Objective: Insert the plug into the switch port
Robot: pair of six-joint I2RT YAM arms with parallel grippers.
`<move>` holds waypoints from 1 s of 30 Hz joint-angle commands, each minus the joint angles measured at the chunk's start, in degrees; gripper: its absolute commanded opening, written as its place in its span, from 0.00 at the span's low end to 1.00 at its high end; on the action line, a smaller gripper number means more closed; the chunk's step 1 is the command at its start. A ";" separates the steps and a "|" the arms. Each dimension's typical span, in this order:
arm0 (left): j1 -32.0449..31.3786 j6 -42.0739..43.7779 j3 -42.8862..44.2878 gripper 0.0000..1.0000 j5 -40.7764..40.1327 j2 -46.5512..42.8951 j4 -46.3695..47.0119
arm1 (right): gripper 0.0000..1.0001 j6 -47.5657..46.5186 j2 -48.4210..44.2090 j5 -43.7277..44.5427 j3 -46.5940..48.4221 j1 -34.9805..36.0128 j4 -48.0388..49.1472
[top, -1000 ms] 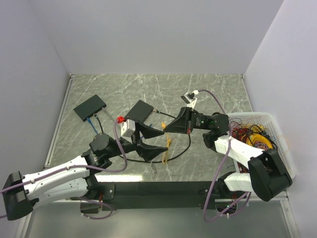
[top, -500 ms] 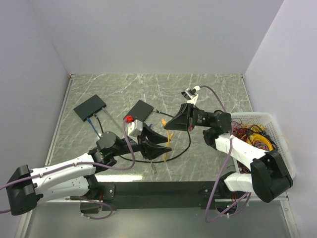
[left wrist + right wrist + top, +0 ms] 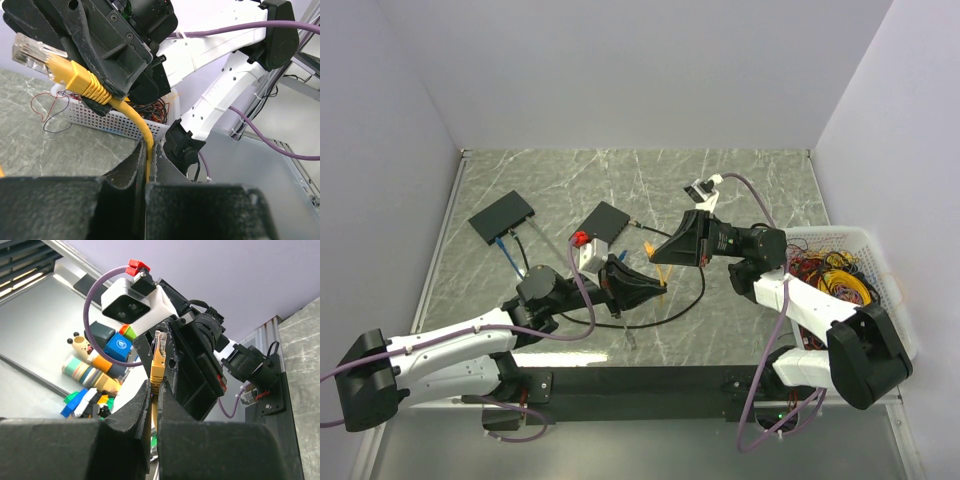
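My right tool [image 3: 152, 390] is clamped tight on the orange-yellow cable [image 3: 135, 117] just behind the plug [image 3: 30, 50]. My left tool [image 3: 148, 147] is pinched closed on the same cable lower down. The plug is in the air just beyond my right tool, clear tip free. The switch [image 3: 503, 213] sits far-left on the tabletop [image 3: 740, 190], well apart.

White shells between bulky black joints on the left arm [image 3: 450, 350] at lower left and the right arm [image 3: 805, 305] at lower right, purple cables [image 3: 295, 24] looping to boxy white wrist cameras [image 3: 127, 295], one red-tipped, behind the black wedge-shaped left gripper [image 3: 660, 290] and right gripper [image 3: 656, 256] at mid-frame.
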 commanded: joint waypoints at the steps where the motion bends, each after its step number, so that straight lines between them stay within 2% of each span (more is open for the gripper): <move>1: -0.27 -0.43 0.04 0.01 -0.73 -0.20 3.69 | 0.04 -1.11 -0.51 0.85 1.45 0.56 24.96; 2: -0.27 -0.43 0.65 0.01 -1.42 -0.11 3.08 | 0.15 -3.90 -0.86 0.15 1.72 0.47 20.78; 3: -0.27 -0.25 1.09 0.01 -1.69 -0.11 1.94 | 0.56 -6.45 -2.43 -0.64 2.33 0.47 16.91; 4: -0.27 0.18 1.36 0.01 -2.04 -0.03 0.36 | 0.66 -10.22 -3.84 -0.64 2.68 0.56 11.39; 5: -0.27 0.36 1.97 0.01 -2.74 -0.03 -0.53 | 0.70 -20.70 -5.50 -0.38 3.03 0.56 -4.07; 6: -0.27 0.45 2.23 0.01 -3.36 -0.03 -1.23 | 0.77 -26.64 -9.61 0.49 4.17 0.47 -12.58; 7: -0.27 0.80 2.41 0.01 -3.97 -0.11 -2.02 | 0.79 -32.61 -11.65 4.07 5.05 0.47 -21.19; 8: -0.27 0.89 2.67 0.01 -4.68 -0.20 -3.33 | 0.80 -42.59 -14.63 5.67 7.32 0.47 -35.89; 10: -0.27 0.89 2.77 0.01 -7.31 -0.46 -4.57 | 0.82 -48.29 -16.41 9.96 9.27 0.47 -44.53; 11: -0.27 1.06 3.11 0.01 -8.19 -0.46 -5.71 | 0.82 -54.49 -17.03 13.12 12.50 0.56 -55.36; 13: -0.27 1.33 3.47 0.01 -10.39 -0.11 -6.94 | 0.82 -58.67 -17.04 19.27 15.24 0.73 -63.86; 14: -0.27 1.33 3.99 0.01 -11.09 0.32 -7.47 | 0.82 -61.82 -17.12 27.14 17.52 0.73 -71.21; 17: -0.36 1.24 4.87 0.01 -13.73 1.20 -9.41 | 0.71 -65.96 -17.47 42.09 20.51 1.70 -80.82; 21: -0.45 1.42 5.14 0.01 -15.58 1.64 -10.20 | 0.52 -69.40 -15.63 54.01 24.65 4.77 -89.20; 26: -0.71 1.68 5.57 0.01 -17.77 2.17 -11.17 | 0.48 -69.59 -15.62 55.52 24.84 8.72 -89.40; 30: -0.71 1.68 5.67 0.01 -18.48 2.70 -11.87 | 0.47 -69.06 -16.59 53.85 23.43 9.08 -87.29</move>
